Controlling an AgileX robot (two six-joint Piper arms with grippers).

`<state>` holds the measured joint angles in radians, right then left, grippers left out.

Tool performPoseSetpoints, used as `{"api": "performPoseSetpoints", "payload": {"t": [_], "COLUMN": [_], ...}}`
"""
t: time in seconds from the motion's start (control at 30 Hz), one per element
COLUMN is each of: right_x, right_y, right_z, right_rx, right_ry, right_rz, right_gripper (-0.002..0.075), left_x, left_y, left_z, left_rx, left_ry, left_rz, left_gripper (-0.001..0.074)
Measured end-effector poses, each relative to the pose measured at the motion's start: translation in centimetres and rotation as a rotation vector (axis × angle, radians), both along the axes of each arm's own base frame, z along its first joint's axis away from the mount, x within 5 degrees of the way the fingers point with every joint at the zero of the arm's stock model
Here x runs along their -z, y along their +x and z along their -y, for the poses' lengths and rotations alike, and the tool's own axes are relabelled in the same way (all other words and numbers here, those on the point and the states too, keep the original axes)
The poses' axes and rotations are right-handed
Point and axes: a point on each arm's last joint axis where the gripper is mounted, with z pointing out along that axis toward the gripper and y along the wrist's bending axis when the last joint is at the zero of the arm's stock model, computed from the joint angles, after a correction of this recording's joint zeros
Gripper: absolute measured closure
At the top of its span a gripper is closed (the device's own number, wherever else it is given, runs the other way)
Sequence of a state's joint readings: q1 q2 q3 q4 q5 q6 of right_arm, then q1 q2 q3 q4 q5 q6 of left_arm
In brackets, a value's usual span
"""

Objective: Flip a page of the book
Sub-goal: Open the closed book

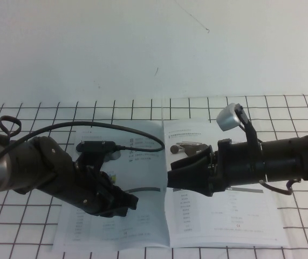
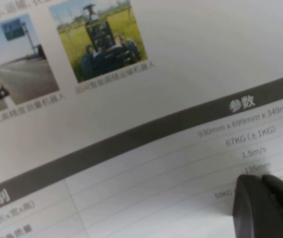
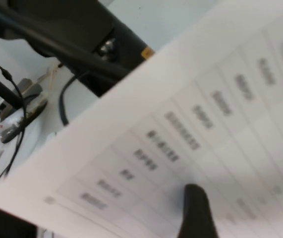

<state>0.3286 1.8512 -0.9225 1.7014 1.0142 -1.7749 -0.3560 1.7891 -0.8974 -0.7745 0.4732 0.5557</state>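
Note:
The book lies open on the gridded table. My left gripper is shut and empty, its fingertips pressed on the left leaf's spec table, below two small photos. My right gripper reaches in from the right to the spine. It is shut on the page, which is lifted off the book with its free edge in the air. One finger lies on top of the page's table rows; the other is hidden beneath. A small dark robot picture shows on the right leaf.
A black cable loops from the left arm over the left leaf. A grey-capped camera sticks up from the right arm. The grid mat ends at a white wall behind. Both arms cover the book's middle.

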Motion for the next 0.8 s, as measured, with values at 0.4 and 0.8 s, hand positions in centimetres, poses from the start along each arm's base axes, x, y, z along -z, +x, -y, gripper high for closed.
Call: {"api": "performPoseSetpoints", "payload": {"t": [0.4, 0.8], "right_x": [4.6, 4.4], "right_y": [0.5, -0.2], "right_z": [-0.6, -1.5], "right_rx": [-0.005, -0.065], "right_ry": [-0.056, -0.024], "right_rz": [-0.107, -0.093], "right_gripper": [0.0340, 0.0696], "left_x": [-0.3, -12.7], "left_y": [0.1, -0.3], "left_z": [0.1, 0.8], "left_rx": [0.016, 0.115], "left_ry": [-0.005, -0.153], "left_rz": [-0.001, 0.269], "left_gripper": [0.0737, 0.0737]}}
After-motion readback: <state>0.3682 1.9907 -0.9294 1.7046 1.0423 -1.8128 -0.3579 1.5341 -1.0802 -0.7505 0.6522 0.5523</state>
